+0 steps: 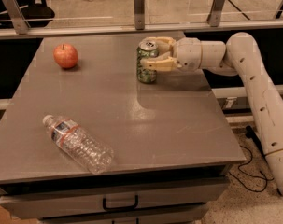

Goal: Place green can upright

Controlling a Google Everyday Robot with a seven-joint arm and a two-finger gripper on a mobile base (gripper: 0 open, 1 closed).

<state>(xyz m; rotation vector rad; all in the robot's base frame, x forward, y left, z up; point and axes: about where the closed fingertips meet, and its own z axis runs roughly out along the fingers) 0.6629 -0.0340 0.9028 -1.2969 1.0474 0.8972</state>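
The table (178, 125) is a grey slab. Its far edge runs under a rail with metal posts (139, 6), and its near edge hangs over a drawer with a dark handle (120, 203). The widest bare stretch runs from the middle of the top out to 3 and 5 o'clock, as far as the right and near edges. An apple (66, 56) sits at 10 o'clock, close to the far left corner. A bottle (78, 143) lies on its side at 7 o'clock, cap toward 10 o'clock, near the front edge.

The can (146, 62) is at 1 o'clock from the table's middle, near the far edge and well apart from both apple and bottle. Its long axis is vertical, with the top up and at most a slight lean. Its base is at the table top, though I cannot tell whether it rests there fully. The label is mottled green and white, and the lid is shiny silver with a pull tab.

The gripper (149, 54) comes in from 3 o'clock, held level, on a white arm (253, 87) that bends down past the right edge. Its tan fingers (156, 65) stand open around the can, one on the far side and one on the near side.
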